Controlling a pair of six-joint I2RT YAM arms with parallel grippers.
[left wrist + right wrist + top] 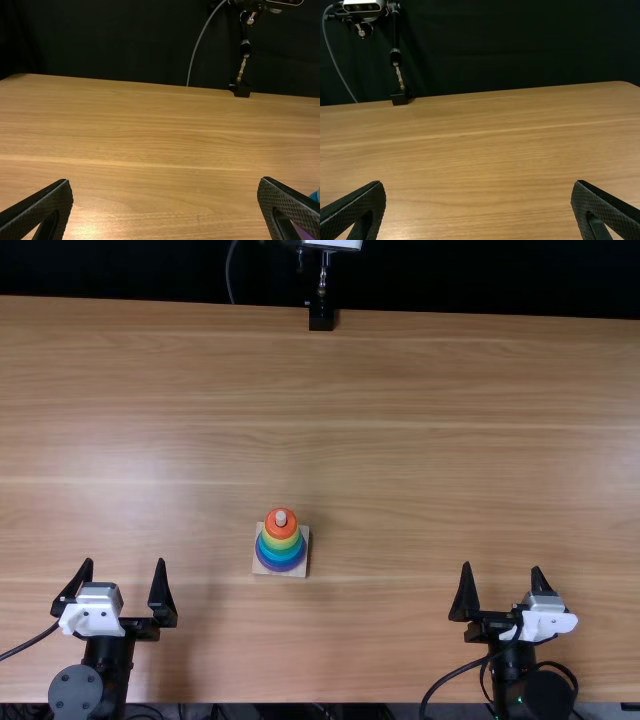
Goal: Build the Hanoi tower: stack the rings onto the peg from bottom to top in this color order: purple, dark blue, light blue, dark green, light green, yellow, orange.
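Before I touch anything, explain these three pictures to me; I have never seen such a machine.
The machine is a pair of black robot arms, ending in the left gripper and the right gripper, both open and holding nothing. The top view looks steeply down on the table from a fixed camera; each wrist view comes from a camera on that arm, with its own two fingers at the bottom edge. On the table, closer to the left gripper, colored rings are stacked on a peg with a square wooden base, orange on top, purple at the bottom.
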